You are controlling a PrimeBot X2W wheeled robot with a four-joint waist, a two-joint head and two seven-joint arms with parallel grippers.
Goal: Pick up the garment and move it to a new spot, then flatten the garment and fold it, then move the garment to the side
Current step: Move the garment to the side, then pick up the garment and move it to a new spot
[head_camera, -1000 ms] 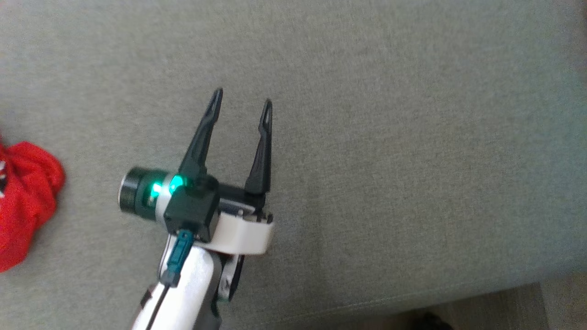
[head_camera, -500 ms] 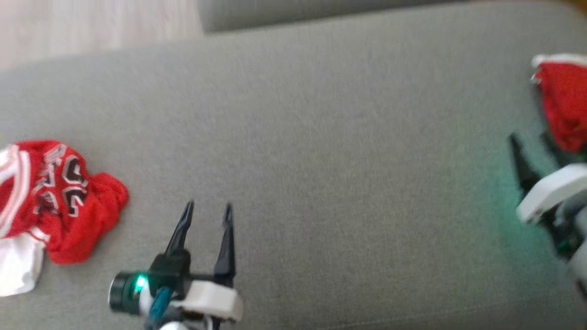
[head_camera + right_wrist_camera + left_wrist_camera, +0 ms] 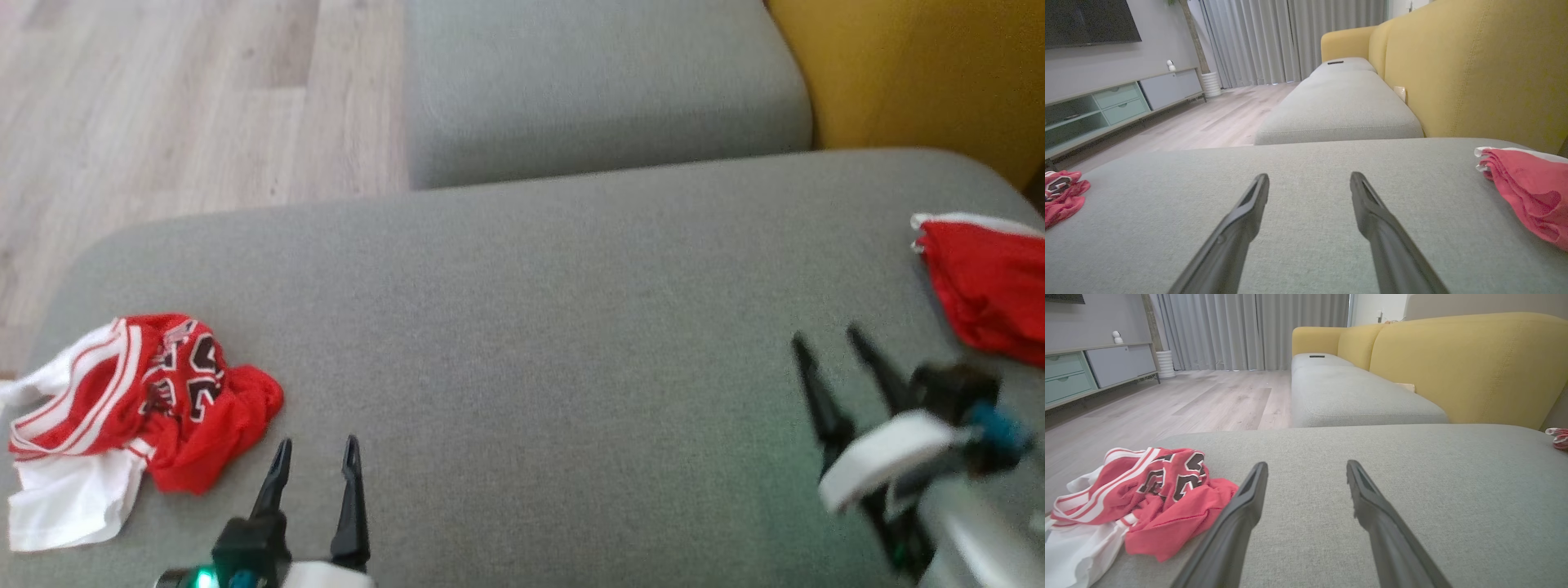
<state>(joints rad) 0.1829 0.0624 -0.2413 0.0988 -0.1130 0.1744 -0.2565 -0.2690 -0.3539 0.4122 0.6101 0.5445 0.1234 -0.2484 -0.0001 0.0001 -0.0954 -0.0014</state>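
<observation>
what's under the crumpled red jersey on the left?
White fabric sticks out beneath the red jersey, both on the grey cushion. Whether it is part of the jersey or separate is hidden by folds.

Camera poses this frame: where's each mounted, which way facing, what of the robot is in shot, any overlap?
Head view: on the head, looking down at the grey cushion; left gripper lower left, right gripper lower right, both open.
Left wrist view: low over the cushion, facing the curtains; own fingers bottom centre; crumpled jersey at left.
Right wrist view: low, same heading; own fingers; folded garment at right.
Shared: all three views show crumpled jersey and folded garment.
</observation>
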